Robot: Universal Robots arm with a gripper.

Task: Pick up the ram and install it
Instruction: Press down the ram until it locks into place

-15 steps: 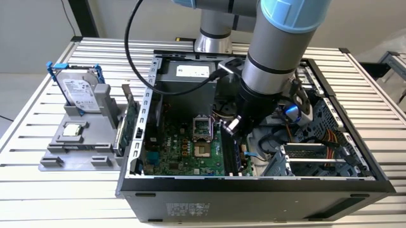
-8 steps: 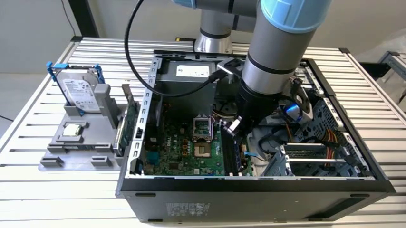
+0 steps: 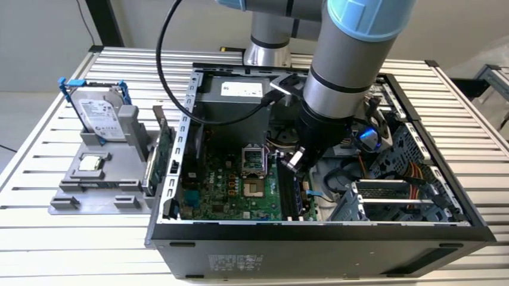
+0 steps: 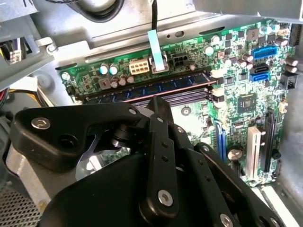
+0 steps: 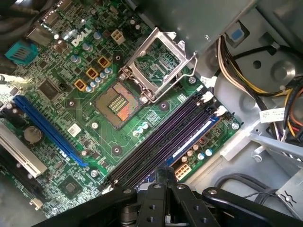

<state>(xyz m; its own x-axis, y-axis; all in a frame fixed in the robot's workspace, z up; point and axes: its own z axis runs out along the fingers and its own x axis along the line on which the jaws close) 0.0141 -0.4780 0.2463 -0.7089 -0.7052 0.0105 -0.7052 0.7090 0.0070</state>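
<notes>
The ram [image 4: 156,87], a long dark stick with a row of bluish chips, stands on edge in the memory slot nearest the motherboard's edge. In the first wrist view the ram [image 5: 191,139] lies alongside the empty purple-black slots [image 5: 161,142]. My gripper [image 4: 154,100] is shut, its black fingertips meeting in a point with nothing between them, just above the slots. In the first wrist view the gripper [image 5: 165,171] hovers over one end of the slot row. From the exterior view the gripper [image 3: 292,164] hangs inside the open computer case, over the slots at the motherboard's right side.
The open CPU socket [image 5: 118,104] lies beside the slots. Bundled cables [image 5: 236,61] and the drive cage [image 3: 390,199] crowd the case's right side. Outside the case, at the exterior view's left, a grey hard drive [image 3: 99,113] and a green card [image 3: 159,158] stand in a grey holder.
</notes>
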